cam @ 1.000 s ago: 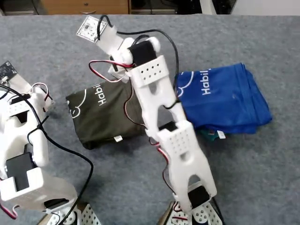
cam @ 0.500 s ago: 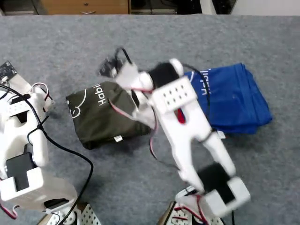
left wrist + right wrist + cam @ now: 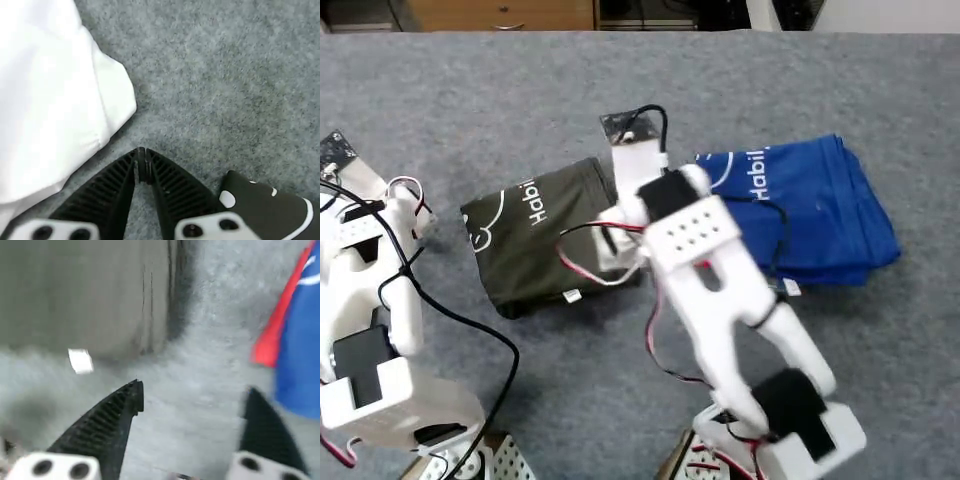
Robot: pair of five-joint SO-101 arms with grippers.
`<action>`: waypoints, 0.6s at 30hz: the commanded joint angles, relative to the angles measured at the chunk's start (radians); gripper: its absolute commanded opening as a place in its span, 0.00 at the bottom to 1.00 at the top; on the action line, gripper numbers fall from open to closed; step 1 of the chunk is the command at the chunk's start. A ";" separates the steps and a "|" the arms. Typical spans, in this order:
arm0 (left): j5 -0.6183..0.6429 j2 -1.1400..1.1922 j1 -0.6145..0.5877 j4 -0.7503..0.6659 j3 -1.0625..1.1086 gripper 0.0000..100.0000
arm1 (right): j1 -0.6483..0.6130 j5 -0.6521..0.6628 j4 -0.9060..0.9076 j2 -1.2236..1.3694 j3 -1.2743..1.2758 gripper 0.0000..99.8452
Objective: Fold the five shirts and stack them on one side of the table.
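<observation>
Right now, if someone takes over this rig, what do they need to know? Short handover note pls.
Left gripper: fingers shut, empty, low over the table beside a white cloth, possibly a shirt.
Right gripper: fingers open, empty, over the bare strip between the olive shirt and the blue shirt.
Done: olive shirt lies folded on its own. Blue shirt lies folded on top of a pile, with a red edge and a teal edge showing under it.
Left: olive shirt is not yet on the pile. The pile's layers can't be counted from here, so check for five.
</observation>
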 commanded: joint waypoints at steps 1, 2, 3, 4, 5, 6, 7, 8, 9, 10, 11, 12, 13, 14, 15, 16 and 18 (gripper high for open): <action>-0.005 -0.012 0.005 0.002 -0.048 0.02 | -0.056 -0.209 -0.054 0.120 -0.071 0.45; -0.005 -0.012 0.005 0.002 -0.048 0.02 | -0.065 -0.235 -0.052 0.165 -0.110 0.46; -0.005 -0.012 0.003 0.002 -0.048 0.02 | -0.073 -0.262 -0.049 0.213 -0.151 0.47; -0.005 -0.012 0.003 0.002 -0.048 0.02 | -0.074 -0.296 -0.052 0.259 -0.193 0.47; -0.005 -0.012 0.003 0.002 -0.048 0.02 | -0.081 -0.327 -0.054 0.303 -0.240 0.48; -0.005 -0.012 0.003 0.002 -0.048 0.02 | -0.085 -0.353 -0.054 0.351 -0.289 0.48; -0.005 -0.012 0.003 0.002 -0.048 0.02 | -0.085 -0.376 -0.051 0.394 -0.338 0.47; -0.005 -0.012 0.003 0.002 -0.048 0.02 | -0.087 -0.396 -0.051 0.435 -0.383 0.47; -0.005 -0.012 0.003 0.000 -0.048 0.02 | -0.090 -0.419 -0.049 0.475 -0.427 0.47; -0.005 -0.012 0.003 0.000 -0.048 0.02 | -0.090 -0.439 -0.049 0.513 -0.466 0.47; -0.005 -0.012 0.002 0.000 -0.048 0.02 | -0.090 -0.457 -0.049 0.547 -0.498 0.47; -0.005 -0.012 0.002 0.000 -0.048 0.02 | -0.091 -0.476 -0.049 0.579 -0.529 0.47; -0.005 -0.012 0.000 0.000 -0.049 0.02 | -0.096 -0.493 -0.049 0.607 -0.553 0.47; -0.005 -0.012 -0.005 -0.002 -0.051 0.02 | -0.101 -0.502 -0.048 0.631 -0.572 0.47; -0.003 -0.005 -0.017 -0.002 -0.063 0.02 | -0.105 -0.506 -0.048 0.651 -0.584 0.47; 0.005 -0.002 -0.028 0.003 -0.077 0.02 | -0.117 -0.509 -0.048 0.668 -0.593 0.47; 0.041 -0.001 -0.044 0.002 -0.084 0.02 | -0.142 -0.509 -0.048 0.694 -0.599 0.47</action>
